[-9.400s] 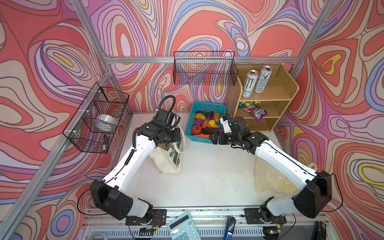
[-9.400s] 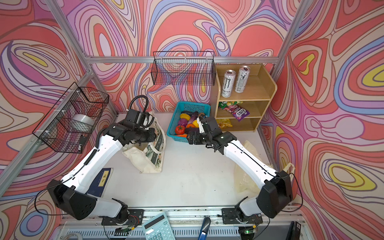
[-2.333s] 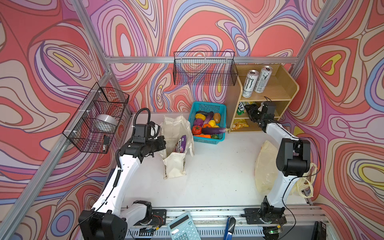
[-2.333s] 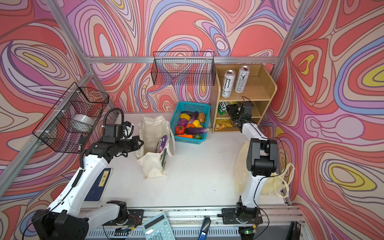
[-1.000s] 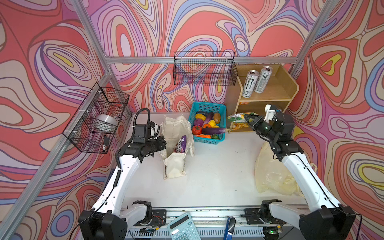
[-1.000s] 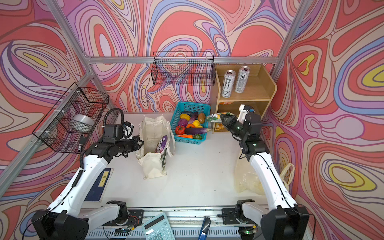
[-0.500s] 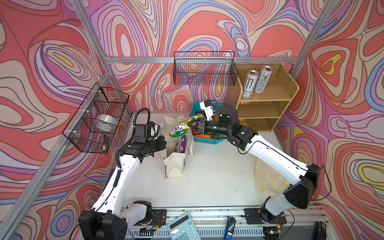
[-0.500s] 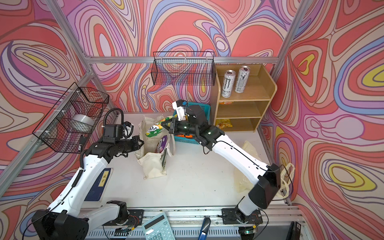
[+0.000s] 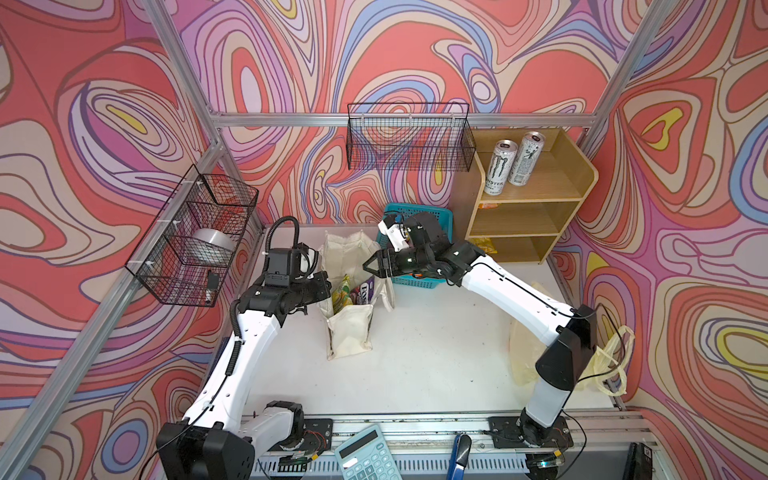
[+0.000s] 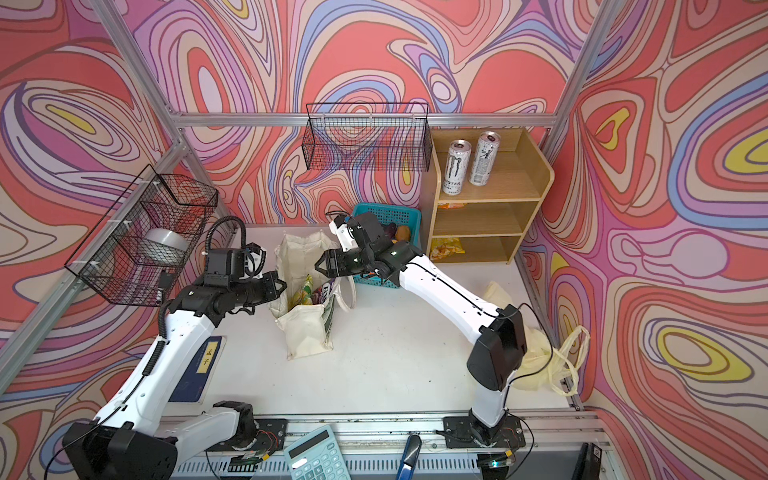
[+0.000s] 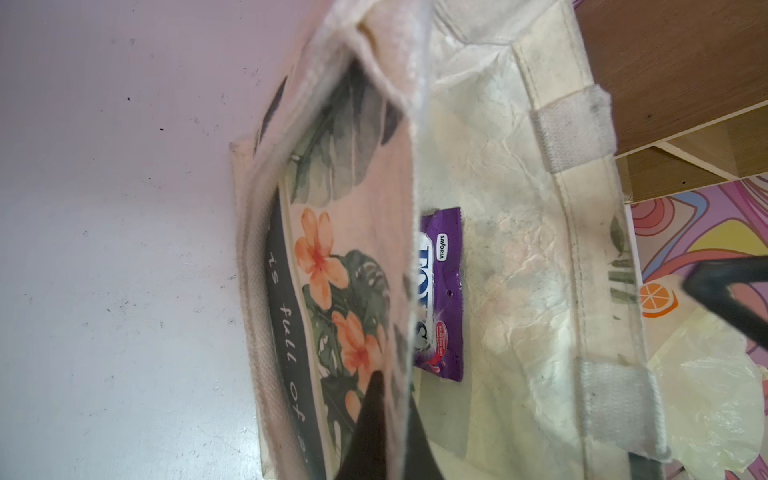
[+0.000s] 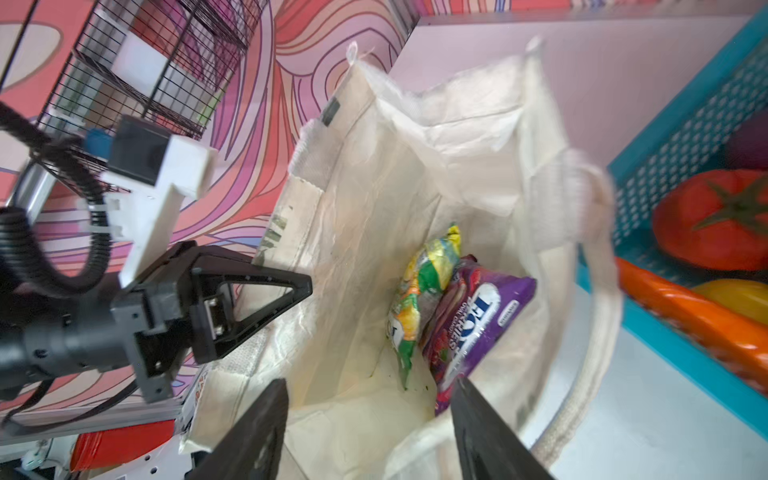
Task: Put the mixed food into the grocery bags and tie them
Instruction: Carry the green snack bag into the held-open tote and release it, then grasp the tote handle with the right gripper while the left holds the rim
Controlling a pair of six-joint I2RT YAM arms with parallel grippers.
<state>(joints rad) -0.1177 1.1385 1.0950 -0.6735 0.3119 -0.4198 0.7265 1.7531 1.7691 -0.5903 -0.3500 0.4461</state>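
- Right gripper (image 12: pixel 370 384): jaws wide apart, empty, hanging over the mouth of the tote (image 9: pixel 349 328).
- Inside it: green-yellow packet (image 12: pixel 424 299) and purple packet (image 12: pixel 478 324), side by side.
- Left gripper (image 10: pixel 279 287): clamped on the tote rim, holding it open.
- Basket (image 9: pixel 419 283): just beside the empty gripper, on the side away from the tote; holds tomato (image 12: pixel 715 224) and carrot (image 12: pixel 685 307), the carrot lying along the near wall. Right arm nearer.

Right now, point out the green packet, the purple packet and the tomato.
green packet (image 12: pixel 424 291): right wrist view, middle of wrapper.
purple packet (image 12: pixel 478 316): right wrist view, its white lettering.
tomato (image 12: pixel 690 237): right wrist view, red skin beside the stalk.
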